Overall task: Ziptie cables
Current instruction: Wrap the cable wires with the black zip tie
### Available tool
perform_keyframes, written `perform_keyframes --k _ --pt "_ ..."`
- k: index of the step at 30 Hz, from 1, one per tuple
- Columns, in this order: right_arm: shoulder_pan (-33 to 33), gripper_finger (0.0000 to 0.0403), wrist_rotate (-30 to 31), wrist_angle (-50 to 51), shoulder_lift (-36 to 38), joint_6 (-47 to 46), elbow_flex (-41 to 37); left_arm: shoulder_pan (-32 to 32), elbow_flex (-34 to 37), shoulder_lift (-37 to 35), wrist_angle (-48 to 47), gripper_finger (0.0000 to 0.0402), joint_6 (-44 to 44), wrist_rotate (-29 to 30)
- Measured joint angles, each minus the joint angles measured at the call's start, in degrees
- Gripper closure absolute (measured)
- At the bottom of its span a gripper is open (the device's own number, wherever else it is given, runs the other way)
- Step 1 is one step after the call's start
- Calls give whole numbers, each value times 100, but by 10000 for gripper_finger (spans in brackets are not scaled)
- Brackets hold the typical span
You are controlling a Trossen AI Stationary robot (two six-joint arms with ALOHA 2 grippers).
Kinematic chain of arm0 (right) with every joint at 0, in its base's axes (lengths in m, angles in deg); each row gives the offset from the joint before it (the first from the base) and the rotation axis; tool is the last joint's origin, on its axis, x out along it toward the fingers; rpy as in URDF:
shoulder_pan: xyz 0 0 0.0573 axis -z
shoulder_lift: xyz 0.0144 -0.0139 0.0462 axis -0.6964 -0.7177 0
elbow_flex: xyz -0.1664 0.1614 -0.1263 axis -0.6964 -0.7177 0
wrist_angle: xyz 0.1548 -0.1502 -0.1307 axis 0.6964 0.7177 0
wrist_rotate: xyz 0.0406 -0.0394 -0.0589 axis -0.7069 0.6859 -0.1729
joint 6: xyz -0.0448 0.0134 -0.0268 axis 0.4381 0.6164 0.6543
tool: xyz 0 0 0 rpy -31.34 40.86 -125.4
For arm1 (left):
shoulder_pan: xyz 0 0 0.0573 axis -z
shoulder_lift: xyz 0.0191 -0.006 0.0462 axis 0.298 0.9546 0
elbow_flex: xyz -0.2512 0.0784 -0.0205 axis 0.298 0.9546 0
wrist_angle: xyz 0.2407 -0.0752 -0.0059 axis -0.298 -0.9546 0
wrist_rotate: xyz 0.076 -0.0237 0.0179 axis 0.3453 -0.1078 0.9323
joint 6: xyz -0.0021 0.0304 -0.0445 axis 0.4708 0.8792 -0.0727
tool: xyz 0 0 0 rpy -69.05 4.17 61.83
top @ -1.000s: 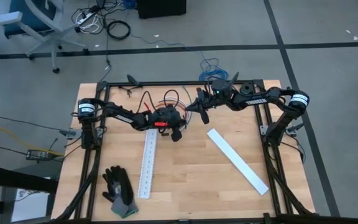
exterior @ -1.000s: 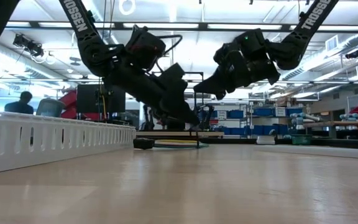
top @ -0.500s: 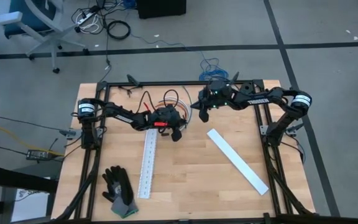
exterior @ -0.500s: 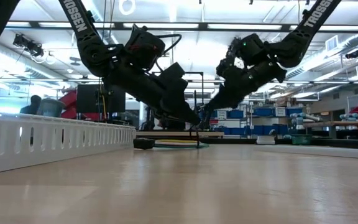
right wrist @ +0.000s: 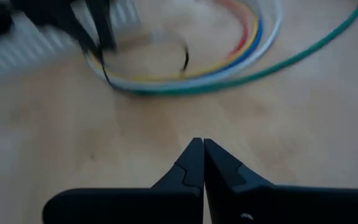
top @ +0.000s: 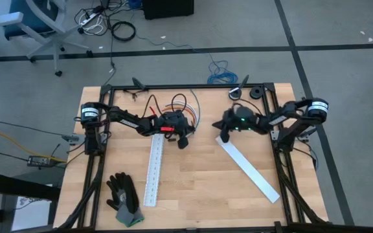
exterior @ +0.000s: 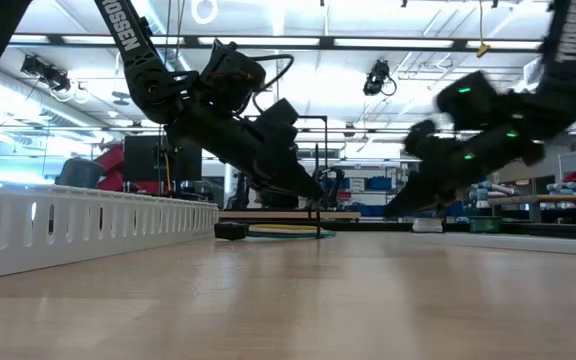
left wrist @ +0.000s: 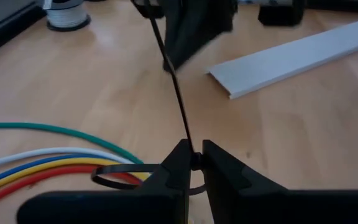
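Right, I've got plenty of bare counter [top: 199,188] toward the near edge; the crowding is all along the far side. One slotted strip [top: 153,169] runs down the left half, a second white strip [top: 248,167] lies diagonally on the right, and a glove [top: 123,198] sits at the near-left corner.

My left gripper [left wrist: 193,160] is down at the top end of the slotted strip, jaws pressed together and pinching the ziptie [left wrist: 174,87]. Its black tail runs straight out ahead of the jaws, and its loop curls around the cables [left wrist: 55,163] just beside them.

The cables arc across the far part of the counter, beside the left gripper. My right gripper [right wrist: 201,158] sits apart from them, at the upper end of the diagonal strip, jaws shut on nothing.
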Motion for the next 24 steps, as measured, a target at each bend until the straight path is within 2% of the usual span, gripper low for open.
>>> perform_keyframes --k 2,4,7,10,14,24 --pt "-51 403 0 -681 9 -52 -187 0 0 0 4 359 79 -103" --pt "-147 403 -44 -881 9 101 -84 9 0 0 92 359 139 -157" --pt "-249 403 -73 -562 7 641 355 11 -5 -2 258 359 136 -172" --pt "-219 403 -106 -121 7 778 738 11 -7 -2 335 359 136 -172" --pt "-166 399 -579 56 5 859 959 11 -7 -4 395 359 134 -174" --pt "-388 348 -724 254 3 967 1304 13 -7 -4 511 359 134 -172"
